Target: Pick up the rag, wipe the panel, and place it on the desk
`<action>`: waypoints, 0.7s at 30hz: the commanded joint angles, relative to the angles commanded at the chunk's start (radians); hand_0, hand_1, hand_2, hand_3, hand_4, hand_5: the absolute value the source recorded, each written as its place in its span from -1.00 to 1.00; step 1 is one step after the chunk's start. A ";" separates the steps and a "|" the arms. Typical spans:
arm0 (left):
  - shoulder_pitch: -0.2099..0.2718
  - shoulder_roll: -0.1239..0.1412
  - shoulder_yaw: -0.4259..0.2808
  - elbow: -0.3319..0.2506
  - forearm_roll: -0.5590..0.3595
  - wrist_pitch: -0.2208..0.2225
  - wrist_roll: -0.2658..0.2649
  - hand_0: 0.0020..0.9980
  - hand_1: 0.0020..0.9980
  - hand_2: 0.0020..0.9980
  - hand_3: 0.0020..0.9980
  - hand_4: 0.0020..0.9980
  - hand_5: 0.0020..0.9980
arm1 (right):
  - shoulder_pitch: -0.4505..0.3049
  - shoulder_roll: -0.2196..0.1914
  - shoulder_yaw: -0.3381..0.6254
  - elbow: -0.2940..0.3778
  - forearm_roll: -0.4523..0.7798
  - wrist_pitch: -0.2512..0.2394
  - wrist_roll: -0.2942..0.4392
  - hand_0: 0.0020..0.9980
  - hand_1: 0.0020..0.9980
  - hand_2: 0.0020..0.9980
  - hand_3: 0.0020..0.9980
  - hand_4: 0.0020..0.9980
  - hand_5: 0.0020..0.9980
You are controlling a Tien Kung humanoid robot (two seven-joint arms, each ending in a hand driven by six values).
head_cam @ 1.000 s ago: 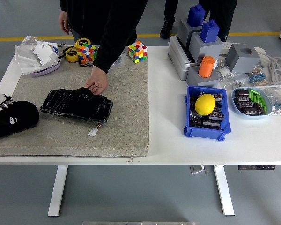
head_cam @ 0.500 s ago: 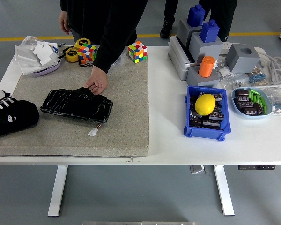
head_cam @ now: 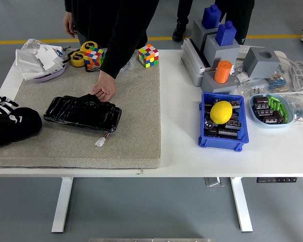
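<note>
The black glossy panel (head_cam: 83,112) lies on the grey mat (head_cam: 136,101), with a small white plug on a wire at its near right corner. A person's hand (head_cam: 105,91) presses on the panel's far edge. The rag (head_cam: 20,126), a bunched black cloth, sits at the mat's left edge, left of the panel. My left hand (head_cam: 1,107) comes in from the left edge. Its black, white-striped fingers curl over the rag's top. The rest of that arm is out of frame. My right hand is not visible.
At the back left stand a purple dish with white packets (head_cam: 40,60), tape rolls (head_cam: 83,53) and two colour cubes (head_cam: 148,55). Right of the mat are grey and blue blocks (head_cam: 214,45), a blue bin holding a lemon (head_cam: 221,112), a small parts tray (head_cam: 271,108) and cables.
My left hand's striped fingers have crept slightly up and back over the rag. The rag, the panel and the person's hand stay where they were.
</note>
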 joint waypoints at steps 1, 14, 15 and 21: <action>-0.002 0.002 0.000 -0.004 0.000 -0.005 -0.002 0.22 0.45 0.50 0.58 1.00 0.77 | 0.000 0.000 0.000 0.000 0.001 0.000 0.000 0.45 0.37 0.37 0.17 1.00 0.01; -0.032 0.040 -0.026 -0.064 -0.016 -0.053 0.017 0.24 0.46 0.51 0.60 1.00 1.00 | 0.000 0.000 -0.002 -0.004 0.008 0.000 -0.001 0.45 0.37 0.37 0.17 1.00 0.01; -0.034 0.044 -0.030 -0.071 -0.014 -0.055 0.020 0.24 0.46 0.51 0.60 1.00 1.00 | 0.000 0.000 -0.001 -0.004 0.008 0.000 -0.001 0.45 0.37 0.37 0.17 1.00 0.01; -0.043 0.070 -0.054 -0.127 0.004 -0.069 0.036 0.23 0.46 0.51 0.60 1.00 1.00 | 0.002 0.000 0.001 -0.004 0.008 -0.001 0.000 0.45 0.37 0.37 0.17 1.00 0.01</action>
